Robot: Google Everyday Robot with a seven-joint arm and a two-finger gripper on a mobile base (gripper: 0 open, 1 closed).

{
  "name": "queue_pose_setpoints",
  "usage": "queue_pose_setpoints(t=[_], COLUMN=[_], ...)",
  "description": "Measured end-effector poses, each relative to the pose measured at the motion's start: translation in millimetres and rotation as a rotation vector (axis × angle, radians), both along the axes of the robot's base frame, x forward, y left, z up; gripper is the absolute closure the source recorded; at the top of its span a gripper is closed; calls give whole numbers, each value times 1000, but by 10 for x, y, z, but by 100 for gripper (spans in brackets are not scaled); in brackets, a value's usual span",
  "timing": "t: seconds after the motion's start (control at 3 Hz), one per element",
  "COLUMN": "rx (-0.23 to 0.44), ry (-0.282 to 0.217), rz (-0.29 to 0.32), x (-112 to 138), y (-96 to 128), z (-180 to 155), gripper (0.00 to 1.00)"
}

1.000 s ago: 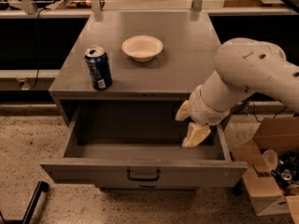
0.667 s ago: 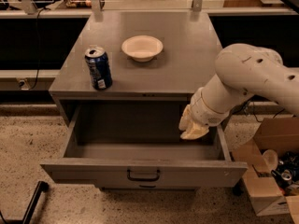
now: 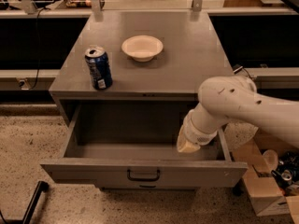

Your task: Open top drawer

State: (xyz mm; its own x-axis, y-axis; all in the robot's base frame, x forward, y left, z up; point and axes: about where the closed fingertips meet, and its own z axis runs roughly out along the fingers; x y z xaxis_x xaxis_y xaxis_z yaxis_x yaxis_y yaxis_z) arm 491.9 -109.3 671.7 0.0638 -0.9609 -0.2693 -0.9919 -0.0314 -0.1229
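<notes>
Widest in view: the grey metal table [image 3: 187,55], flat top carrying two small things.

Below its top edge: the top drawer [image 3: 93,174], a wide grey metal box with a plain front panel, pulled far out toward the camera and showing a bare grey floor. Same reach as a second ago; no further travel.

Over the drawer's right side: the white, rounded robot arm [image 3: 243,101], now lower and nearer the camera than a second ago, its bend dropped below the table edge.

On the top, near the middle: a shallow white bowl [image 3: 142,47]. Well left of it, by the front edge: an upright blue drinks can [image 3: 99,68].

At the arm's end: the cream-coloured gripper [image 3: 188,146], inside the drawer's right front part, tucked under the wrist. Open or closed: closed.

Smallest: the black centre handle [image 3: 143,175], untouched, well apart from the gripper.

Judged from this: opening not yet done, arm getting in place to push the drawer further out from inside.
</notes>
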Motion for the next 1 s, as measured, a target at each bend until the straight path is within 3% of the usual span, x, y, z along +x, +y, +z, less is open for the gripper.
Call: queue_pose_setpoints(t=[0.33, 0.67, 1.0], rx=[-37, -33, -16], ry=[54, 117, 197], rz=[-15, -7, 80], x=[-67, -150, -408], y=[-80, -149, -61], z=[-365, -485, -370], gripper=[100, 100, 100])
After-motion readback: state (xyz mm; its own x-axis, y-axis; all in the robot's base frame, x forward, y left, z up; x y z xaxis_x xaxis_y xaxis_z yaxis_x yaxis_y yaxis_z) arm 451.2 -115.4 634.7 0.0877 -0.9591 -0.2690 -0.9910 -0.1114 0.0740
